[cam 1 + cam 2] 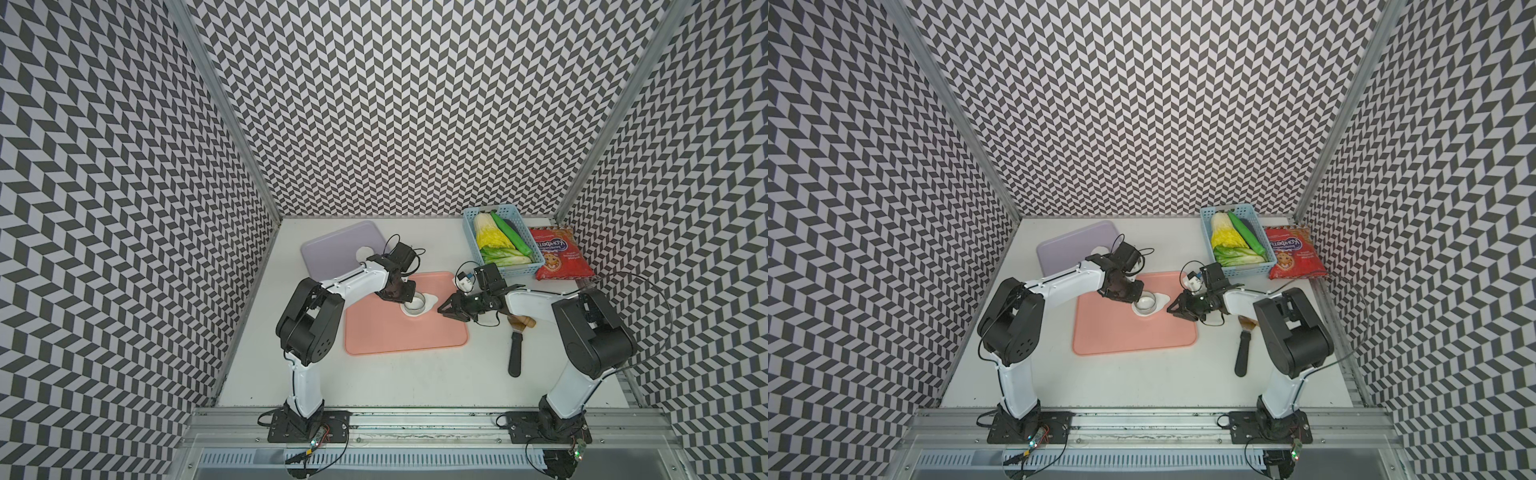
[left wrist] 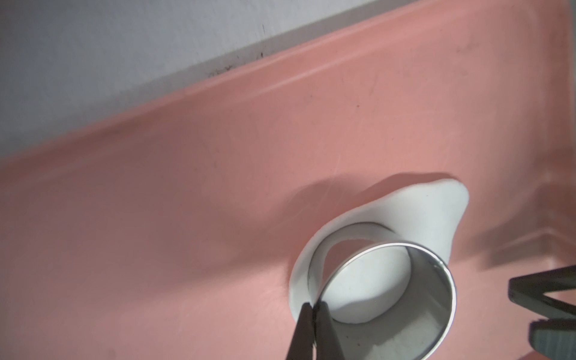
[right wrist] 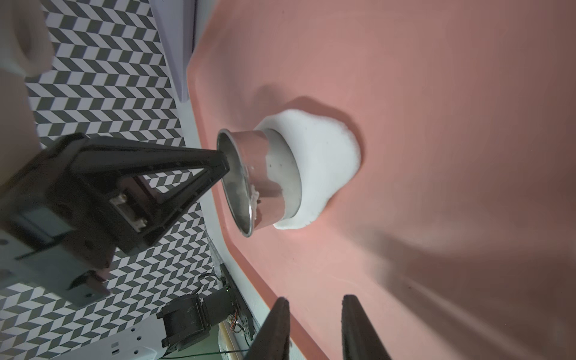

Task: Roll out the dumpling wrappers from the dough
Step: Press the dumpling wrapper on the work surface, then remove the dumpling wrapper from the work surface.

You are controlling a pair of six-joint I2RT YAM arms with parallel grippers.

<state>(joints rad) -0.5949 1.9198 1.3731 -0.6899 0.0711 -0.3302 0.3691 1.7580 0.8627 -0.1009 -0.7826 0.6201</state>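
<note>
— What is closing the bench in?

— Black-and-white chevron walls (image 1: 415,104) are standing on three sides. A white table (image 1: 395,374) is filling the floor between them. A metal rail (image 1: 415,417) is running along its near edge, and both arm bases are sitting on it.

— And what is lying on the table?

— A pink tray (image 1: 399,336) is lying in the middle, with a lilac tray (image 1: 328,249) behind it on the left arm's side. A blue basket (image 1: 524,268) of vegetables is standing in the far right corner, and a red packet (image 1: 561,257) is lying just beside it. A black-handled spatula (image 1: 515,353) is lying on the bare table near the right arm.

— Where is the dough?

— The dough (image 2: 436,212) is lying on the pink tray's far half, as a flat white patch with an uneven outline. A steel ring cutter (image 2: 430,311) is standing in it, and white is showing through the ring.

— And the grippers?

— The left gripper (image 2: 314,307) is pinching the ring cutter's wall with its jaws closed on the metal. The right gripper (image 3: 316,299) is hanging by the pink tray's right edge, near the dough, with its jaws slightly apart and nothing between them.

— Any dumpling wrapper?

— A small white round shape (image 1: 365,252) is showing at the lilac tray's near edge. It may be a dumpling wrapper, but it is too small to be sure.
</note>
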